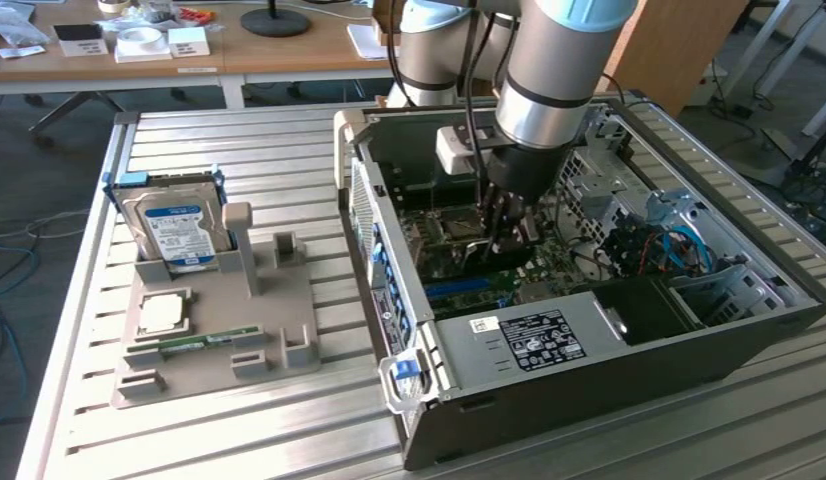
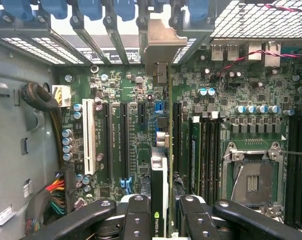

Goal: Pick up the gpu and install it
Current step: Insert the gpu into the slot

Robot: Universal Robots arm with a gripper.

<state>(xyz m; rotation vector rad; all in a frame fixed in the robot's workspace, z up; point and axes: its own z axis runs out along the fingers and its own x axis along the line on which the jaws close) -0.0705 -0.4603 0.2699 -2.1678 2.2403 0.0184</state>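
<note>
Gpu (image 2: 159, 185): held edge-on between the claw's fingers (image 2: 136, 217), inside the open case (image 1: 587, 370), standing upright over the motherboard (image 2: 241, 90). Its metal bracket (image 2: 161, 47) is at the end farthest from the claw, against the row of rear slot openings. Whether the card's edge is seated in a slot cannot be told.

Claw (image 2: 163, 220): narrowly parted, clamped on both faces of the gpu at the cooler end.

Beside the card: black expansion slots (image 2: 107, 140) and one white slot (image 2: 89, 135) on one side, the empty CPU socket (image 2: 253, 180) on the other.

Outside the case, well apart from the claw toward the exterior view's left: a hard drive (image 1: 173, 230) upright in a grey holder (image 1: 273, 320) on the worktop (image 1: 253, 420).
</note>
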